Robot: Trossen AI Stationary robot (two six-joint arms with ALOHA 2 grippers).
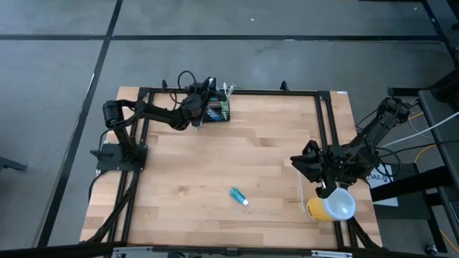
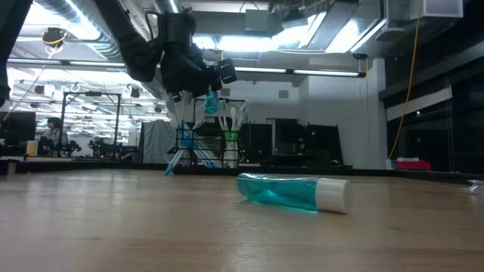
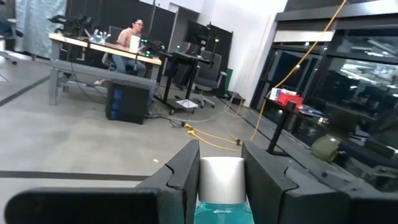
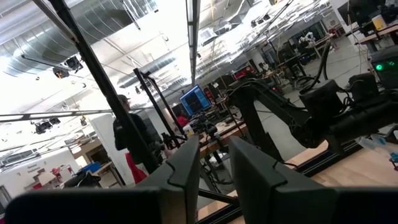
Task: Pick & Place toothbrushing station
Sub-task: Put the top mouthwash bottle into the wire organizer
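The toothbrushing station (image 1: 219,112) is a small black wire-mesh holder at the table's far edge, left of centre. Toothbrushes stand in it (image 2: 229,125). My left gripper (image 1: 206,107) is level just beside and above the station (image 2: 206,151), shut on a teal tube with a white cap (image 3: 221,180). A second teal tube (image 1: 239,196) lies on its side on the table, near the middle front (image 2: 291,192). My right gripper (image 1: 298,162) hovers near the right edge, its fingers (image 4: 186,165) a narrow gap apart with nothing between them. My left gripper pinches the teal tube between its two fingers (image 3: 180,180) at the cap end, one finger on each side of the white cap (image 3: 221,174). The tube lies along the fingers with its cap pointing forward, lifted clear of the table.
A yellow cup with a white round lid (image 1: 331,205) sits at the table's near right corner, under my right arm. A black frame rail (image 1: 237,92) runs round the table. Bare wood (image 1: 237,154) lies between the two arms. People sit at desks in the room beyond.
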